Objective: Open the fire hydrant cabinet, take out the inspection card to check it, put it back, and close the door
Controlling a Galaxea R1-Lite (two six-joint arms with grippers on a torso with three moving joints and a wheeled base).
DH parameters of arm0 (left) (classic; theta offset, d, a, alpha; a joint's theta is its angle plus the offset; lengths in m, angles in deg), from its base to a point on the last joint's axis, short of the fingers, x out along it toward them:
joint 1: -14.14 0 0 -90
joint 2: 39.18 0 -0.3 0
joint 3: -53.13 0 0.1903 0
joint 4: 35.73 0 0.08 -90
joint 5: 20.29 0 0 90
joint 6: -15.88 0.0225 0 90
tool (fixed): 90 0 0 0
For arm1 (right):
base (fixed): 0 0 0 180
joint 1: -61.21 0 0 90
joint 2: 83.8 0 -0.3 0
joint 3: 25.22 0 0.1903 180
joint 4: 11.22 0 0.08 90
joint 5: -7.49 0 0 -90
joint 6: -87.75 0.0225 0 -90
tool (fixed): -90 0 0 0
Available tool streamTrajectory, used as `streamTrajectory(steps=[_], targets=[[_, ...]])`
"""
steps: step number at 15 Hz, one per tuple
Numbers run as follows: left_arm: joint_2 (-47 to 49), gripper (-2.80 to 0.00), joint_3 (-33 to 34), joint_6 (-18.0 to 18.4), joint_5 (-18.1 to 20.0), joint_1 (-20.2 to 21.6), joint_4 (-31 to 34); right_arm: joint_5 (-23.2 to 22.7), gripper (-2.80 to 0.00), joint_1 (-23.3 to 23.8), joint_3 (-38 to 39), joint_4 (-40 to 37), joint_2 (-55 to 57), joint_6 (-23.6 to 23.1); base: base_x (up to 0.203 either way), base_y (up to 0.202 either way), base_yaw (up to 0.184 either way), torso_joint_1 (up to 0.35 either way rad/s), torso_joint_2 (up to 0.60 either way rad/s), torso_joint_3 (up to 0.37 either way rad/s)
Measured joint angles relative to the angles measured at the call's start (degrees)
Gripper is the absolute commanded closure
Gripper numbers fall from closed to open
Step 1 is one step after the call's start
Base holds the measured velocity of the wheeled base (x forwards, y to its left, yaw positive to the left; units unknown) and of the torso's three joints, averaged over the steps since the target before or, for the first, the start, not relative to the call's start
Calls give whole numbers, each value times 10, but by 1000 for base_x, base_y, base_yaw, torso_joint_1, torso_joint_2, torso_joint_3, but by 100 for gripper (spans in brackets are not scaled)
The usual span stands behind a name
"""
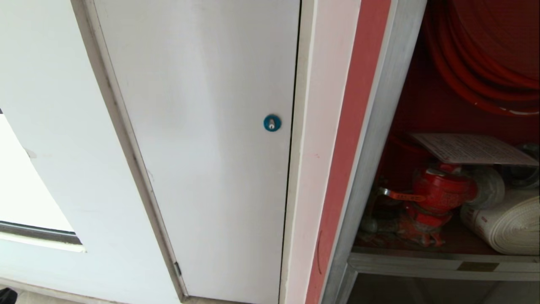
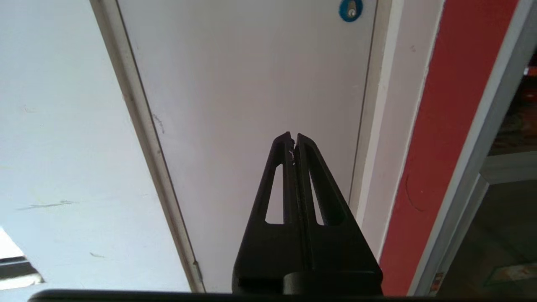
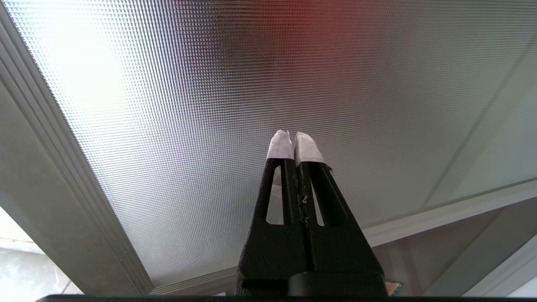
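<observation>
Left gripper (image 2: 293,138), jaws together, before white panel (image 2: 251,84)

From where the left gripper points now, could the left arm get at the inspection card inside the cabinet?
Probably not directly: the left gripper, shut, faces the plain white door, with the fire hydrant cabinet off to its side. The inspection card lies uncovered on the hydrant valve.

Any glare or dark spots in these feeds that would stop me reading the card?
Head view: the cabinet interior is dim, so the card shows text lines but not legibly. Right wrist view: strong glare on the ribbed glass behind the shut right claw. Left wrist view: evenly lit white panel.
</observation>
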Motion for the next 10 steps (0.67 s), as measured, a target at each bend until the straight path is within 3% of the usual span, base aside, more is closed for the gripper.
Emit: streamTrajectory(steps=[5, 10], targets=[[-101, 0, 35, 1, -3, -14, 75, 0, 0, 0, 0, 0, 0, 0, 0, 0, 0, 0, 0, 0], [-143, 0, 82, 4, -106, -15, 93, 0, 0, 0, 0, 0, 0, 0, 0, 0, 0, 0, 0, 0]])
